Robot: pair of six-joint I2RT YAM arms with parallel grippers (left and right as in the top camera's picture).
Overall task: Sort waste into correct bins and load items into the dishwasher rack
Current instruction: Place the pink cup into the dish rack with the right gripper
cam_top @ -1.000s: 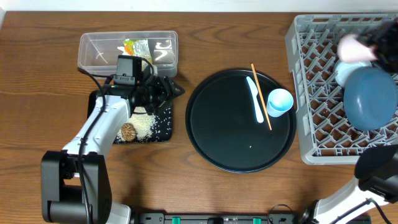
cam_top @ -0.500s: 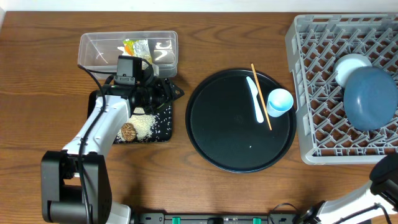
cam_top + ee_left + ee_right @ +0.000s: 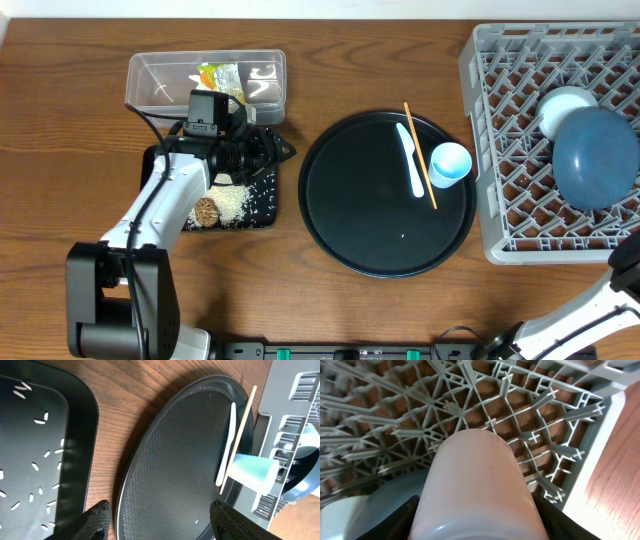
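Observation:
My right gripper (image 3: pixel 477 519) is shut on the small pink cup (image 3: pixel 475 470), held above the grid floor of the grey dishwasher rack (image 3: pixel 520 405); this gripper is outside the overhead view. In the rack lie the dark blue bowl (image 3: pixel 597 156) and the white bowl (image 3: pixel 565 106). The light blue cup (image 3: pixel 449 163), white utensil (image 3: pixel 410 160) and chopstick (image 3: pixel 420 155) lie on the round black tray (image 3: pixel 370 220). My left gripper (image 3: pixel 272 148) stands open and empty at the right edge of the shallow black tray (image 3: pixel 268 200), which holds rice (image 3: pixel 232 203) and a brown lump (image 3: pixel 207 210). The printed wrapper (image 3: pixel 220 76) is in the clear tub (image 3: pixel 150 85).
In the left wrist view, the open left gripper (image 3: pixel 162 520) hangs over the gap between the black tray (image 3: pixel 75 435) and the round tray (image 3: pixel 185 460). Bare wooden table surrounds the containers. The right arm's lower link (image 3: pixel 625 275) shows at the bottom right corner.
The right gripper, blurred over the rack's top right corner with the pink cup a second ago, has left the overhead view. The left arm has not moved.

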